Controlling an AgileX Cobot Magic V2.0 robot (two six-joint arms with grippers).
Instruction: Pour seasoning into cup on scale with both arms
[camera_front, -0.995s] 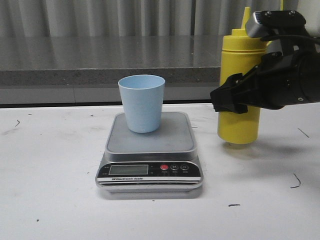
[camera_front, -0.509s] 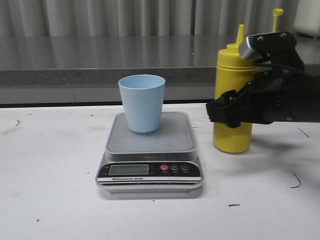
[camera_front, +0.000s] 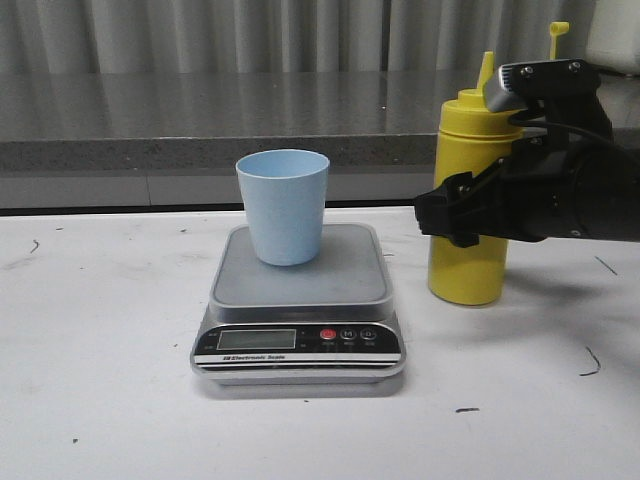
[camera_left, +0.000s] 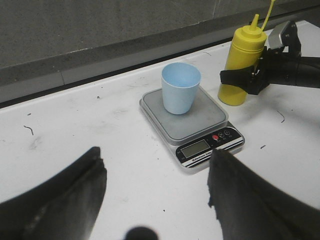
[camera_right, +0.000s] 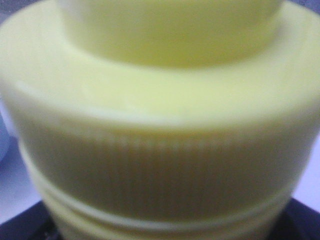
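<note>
The pale blue cup (camera_front: 283, 205) stands upright on the grey platform of the scale (camera_front: 340, 278), display facing front. Right of the scale, the yellow seasoning bottle (camera_front: 468, 268) stands upright on the white table, nozzle up and its cap strap raised. My right gripper (camera_front: 460, 212) is open at the bottle's middle, coming in from the right. The right wrist view is filled by the bottle's ribbed collar (camera_right: 160, 150). In the left wrist view my left gripper (camera_left: 156, 161) is open and holds nothing, hovering over the table short of the scale (camera_left: 201, 120), cup (camera_left: 180, 95) and bottle (camera_left: 241, 55).
A grey stone ledge (camera_front: 200, 120) runs along the back of the white table (camera_front: 100, 330), with a pleated curtain behind it. Small black marks dot the tabletop. The right arm's black body (camera_front: 580, 190) reaches in from the right edge.
The right gripper has carried the bottle left and down, from just above the table onto it. Cup and scale have not moved.
</note>
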